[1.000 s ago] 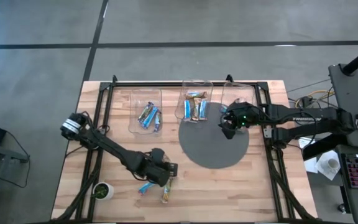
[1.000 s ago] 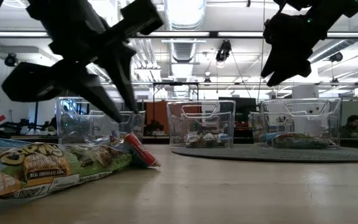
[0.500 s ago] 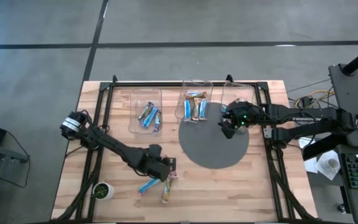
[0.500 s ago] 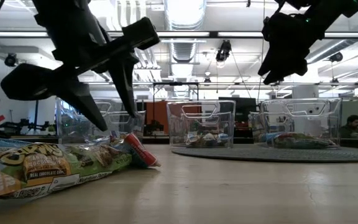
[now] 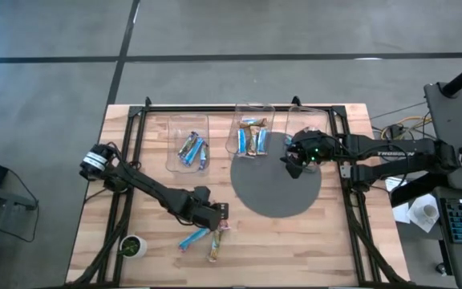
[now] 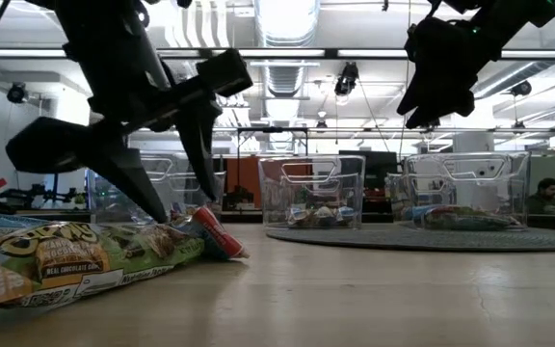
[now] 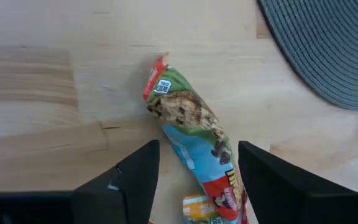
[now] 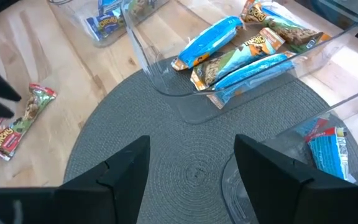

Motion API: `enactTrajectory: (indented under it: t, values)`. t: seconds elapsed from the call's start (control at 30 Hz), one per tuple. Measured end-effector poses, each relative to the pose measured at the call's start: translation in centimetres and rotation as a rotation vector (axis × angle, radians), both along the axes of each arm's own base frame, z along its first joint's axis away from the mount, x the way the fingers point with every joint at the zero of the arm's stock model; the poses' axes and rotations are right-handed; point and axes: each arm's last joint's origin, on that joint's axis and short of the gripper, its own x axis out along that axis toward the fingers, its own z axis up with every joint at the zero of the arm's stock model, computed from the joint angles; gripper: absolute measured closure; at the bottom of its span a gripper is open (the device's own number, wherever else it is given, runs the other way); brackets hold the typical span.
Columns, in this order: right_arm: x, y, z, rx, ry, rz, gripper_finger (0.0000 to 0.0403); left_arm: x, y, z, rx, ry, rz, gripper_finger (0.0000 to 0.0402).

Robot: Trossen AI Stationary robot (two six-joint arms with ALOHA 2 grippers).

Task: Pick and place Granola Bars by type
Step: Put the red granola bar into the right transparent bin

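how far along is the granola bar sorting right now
Mostly done, it seems: the left bin holds blue bars, the middle bin several mixed-colour ones, and a third bin holds at least one. In hand: the open left claw is straddling the green-and-red bar. Left: that bar and a loose blue bar beside it. The right claw hangs open, empty, over the grey mat.

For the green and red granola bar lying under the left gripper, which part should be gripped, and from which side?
Probably its middle, from straight above. The green and red granola bar lies flat on the table, long and narrow. The left gripper is open, its fingers either side of the bar, so they can close across its width.
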Motion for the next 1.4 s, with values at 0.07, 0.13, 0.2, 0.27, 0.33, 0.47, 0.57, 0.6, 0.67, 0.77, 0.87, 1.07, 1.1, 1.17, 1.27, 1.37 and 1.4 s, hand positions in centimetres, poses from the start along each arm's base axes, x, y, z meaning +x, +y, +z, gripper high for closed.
enactTrajectory:
  t: [0.07, 0.13, 0.2, 0.27, 0.33, 0.47, 0.57, 0.6, 0.67, 0.77, 0.87, 1.07, 1.1, 1.17, 1.27, 1.37, 1.4]
  values:
    - [0.0, 0.0, 0.0, -0.002, 0.000, -0.002, 0.0177, 0.5, -0.1, -0.3, -0.010, -0.028, 0.005, 0.0202]
    - [0.0, 0.0, 0.0, -0.005, 0.001, -0.006, 0.0177, 0.7, -0.1, -0.7, -0.009, -0.025, 0.005, 0.0202]
    - [0.0, 0.0, 0.0, -0.012, 0.004, -0.014, 0.0177, 0.8, -0.1, -1.4, -0.001, -0.001, 0.005, 0.0202]
    - [0.0, -0.1, 0.0, -0.013, 0.005, -0.015, 0.0177, 0.9, -0.2, -1.8, 0.003, 0.010, 0.005, 0.0202]
    - [0.0, -0.1, 0.0, -0.013, 0.004, -0.015, 0.0177, 0.9, -0.1, -2.0, 0.010, 0.012, 0.010, 0.0202]
    - [0.0, -0.1, 0.0, -0.006, 0.002, -0.021, 0.0177, 0.9, 0.1, -2.1, 0.033, 0.017, 0.021, 0.0202]
    - [0.0, 0.0, 0.0, 0.005, -0.002, -0.032, 0.0177, 0.7, 0.3, -2.0, 0.063, 0.031, 0.021, 0.0202]
    - [0.0, -0.1, 0.0, 0.005, -0.002, -0.032, 0.0177, 0.7, 0.3, -1.9, 0.065, 0.028, 0.018, 0.0202]
    - [0.0, 0.0, 0.0, 0.008, -0.002, -0.034, 0.0177, 0.7, 0.4, -1.9, 0.070, 0.029, 0.012, 0.0202]
    - [0.0, 0.0, 0.0, 0.010, -0.003, -0.035, 0.0177, 0.8, 0.5, -2.1, 0.068, 0.042, 0.003, 0.0202]
    - [0.0, 0.0, 0.0, 0.029, -0.009, -0.050, 0.0177, 0.8, 0.6, -2.1, 0.088, 0.034, 0.008, 0.0202]
    - [0.1, 0.6, 0.0, 0.083, -0.022, -0.025, 0.0177, 0.9, 0.8, -2.2, 0.135, 0.035, -0.006, 0.0207]
    - [0.1, 0.8, 0.0, 0.098, -0.024, -0.010, 0.0177, 0.9, 0.8, -2.2, 0.137, 0.037, -0.009, 0.0212]
    - [0.2, 1.5, -0.1, 0.119, -0.027, 0.012, 0.0177, 0.9, 0.9, -2.2, 0.141, 0.036, -0.011, 0.0225]
    - [0.2, 2.5, -0.1, 0.139, -0.028, 0.043, 0.0177, 0.9, 0.9, -2.2, 0.144, 0.034, -0.011, 0.0253]
    - [0.3, 3.4, -0.2, 0.163, -0.034, 0.053, 0.0177, 1.0, 0.9, -2.1, 0.154, 0.025, -0.003, 0.0285]
    - [0.2, 3.6, -0.4, 0.175, -0.035, 0.053, 0.0177, 1.0, 0.9, -2.1, 0.161, 0.018, 0.002, 0.0295]
